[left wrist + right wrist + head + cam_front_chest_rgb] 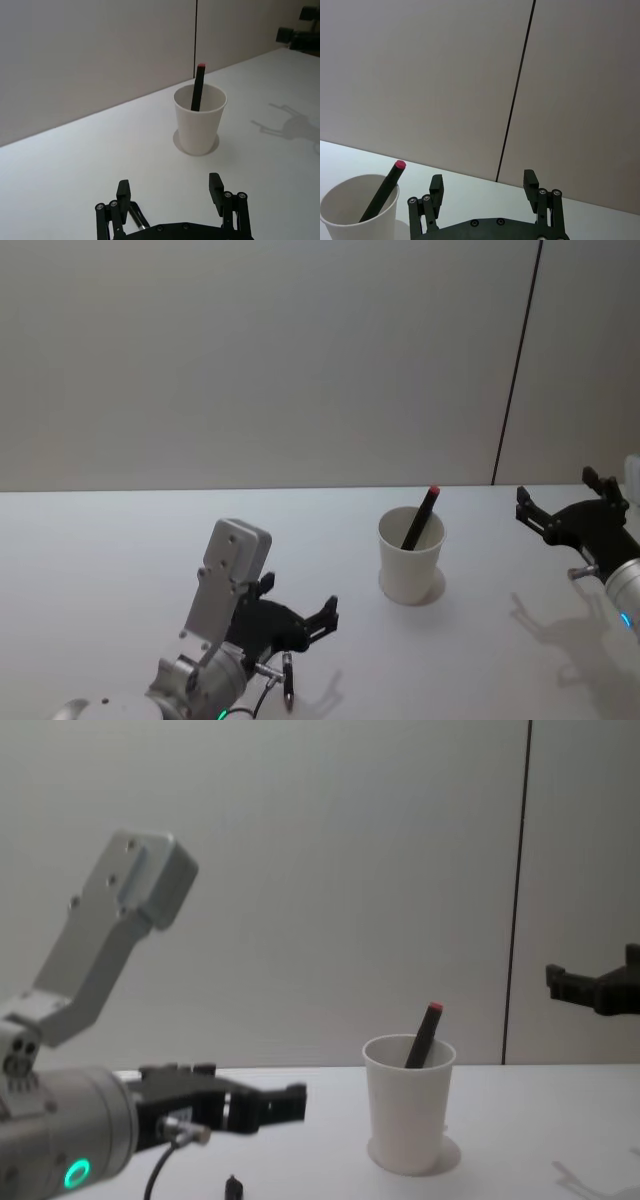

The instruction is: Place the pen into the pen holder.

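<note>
Your pen [421, 518] is in: it stands inside the pen holder [411, 560], leaning toward 1 o'clock, its red end poking above the rim. The left gripper [300, 598] hovers at the holder's 8 o'clock, spread wide and gripping nothing. The right gripper [556, 488] hangs at 2 o'clock, well apart, also wide and empty. The holder sits upright on the table [120, 560].

Plain white pen holder [411, 558] on white counter [100, 570], black pen [421, 519] with red tip; left gripper [300, 602] and right gripper [558, 490] matte black, left arm casing [225, 580] silver-grey with green light [75, 1175]; wall [250, 360] pale grey, one black vertical line [515, 370].
</note>
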